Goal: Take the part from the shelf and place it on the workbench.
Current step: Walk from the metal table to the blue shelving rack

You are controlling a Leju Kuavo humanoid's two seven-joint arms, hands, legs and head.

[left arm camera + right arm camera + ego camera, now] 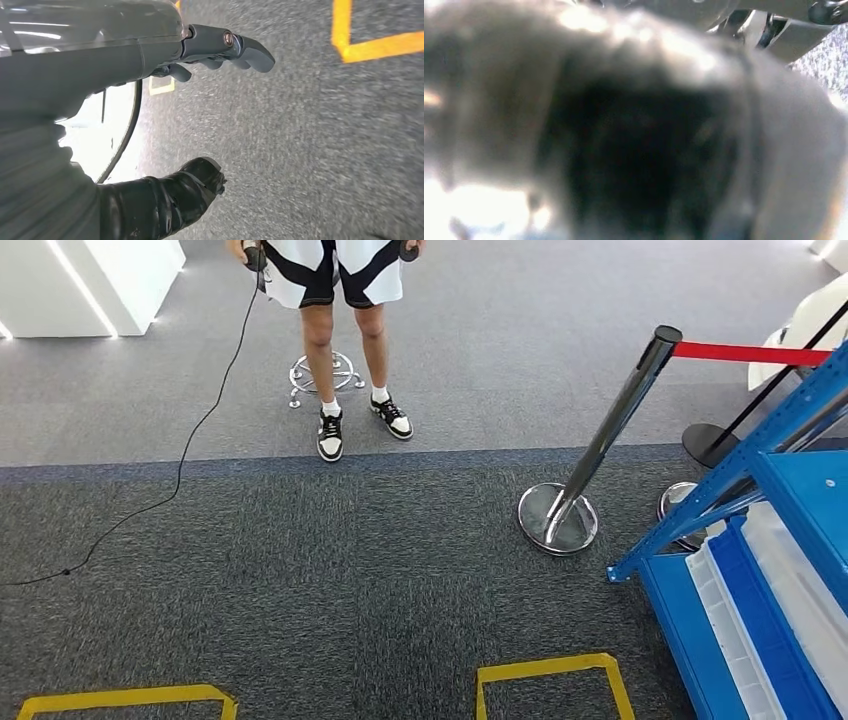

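fingers (250, 50) spread, left hand (210, 55) empty | shelf (770, 570) head-view right

person (335, 340) upper centre of head view, standing on carpet (330, 570) | stool base (322, 375) just behind the legs | cable (175, 480) trailing from person to left edge | stanchion (585, 465) right of centre | shelf (770, 570) lower right, probably holding bins (730, 630) | floor markings (550, 680) along bottom edge
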